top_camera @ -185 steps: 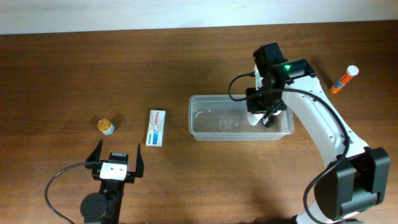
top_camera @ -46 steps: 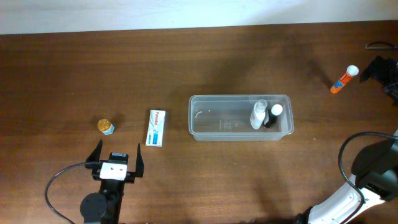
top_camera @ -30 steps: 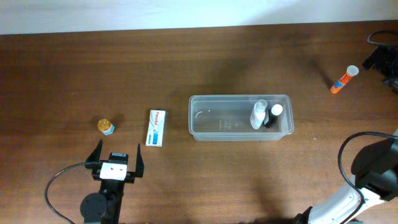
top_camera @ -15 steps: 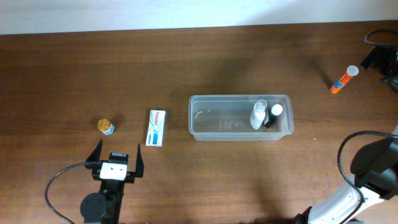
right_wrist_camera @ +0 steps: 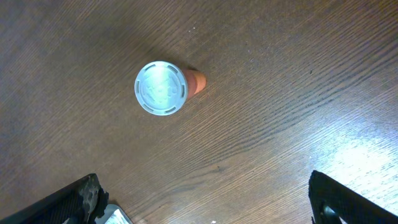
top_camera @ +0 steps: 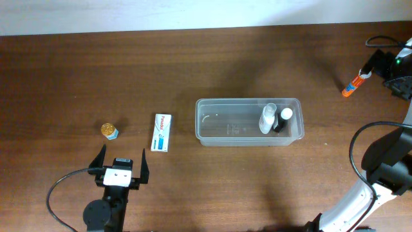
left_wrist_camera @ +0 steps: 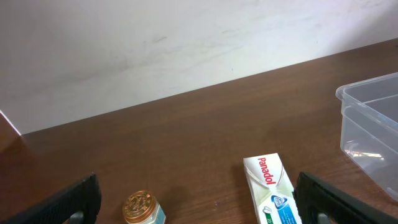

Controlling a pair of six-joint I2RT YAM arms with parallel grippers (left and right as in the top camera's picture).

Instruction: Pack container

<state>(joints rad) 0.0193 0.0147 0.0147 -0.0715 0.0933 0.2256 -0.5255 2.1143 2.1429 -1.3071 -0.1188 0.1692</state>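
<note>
The container [top_camera: 219, 122], a clear bin, lies at mid-table with a clear bottle [top_camera: 267, 118] and a black bottle with a white cap [top_camera: 281, 120] inside. An orange tube with a white cap [top_camera: 354, 84] lies at the far right. My right gripper [top_camera: 388, 71] hovers open just beside it; in the right wrist view the tube's cap [right_wrist_camera: 161, 88] sits ahead of the gripper [right_wrist_camera: 205, 211], with nothing between the fingers. My left gripper [top_camera: 120, 166] rests open near the front left, its own view [left_wrist_camera: 199, 211] facing a white Panadol box [left_wrist_camera: 272, 193] and a gold-lidded jar [left_wrist_camera: 142, 208].
The Panadol box [top_camera: 162, 132] and the small jar [top_camera: 110, 131] lie left of the container, whose corner [left_wrist_camera: 373, 124] shows at the right of the left wrist view. A pale wall runs along the table's far edge. My right arm rises along the right border.
My right gripper left the container, where two bottles now stand, swung out to the far right, and in the last second has come in beside the orange tube. The left arm is still.
</note>
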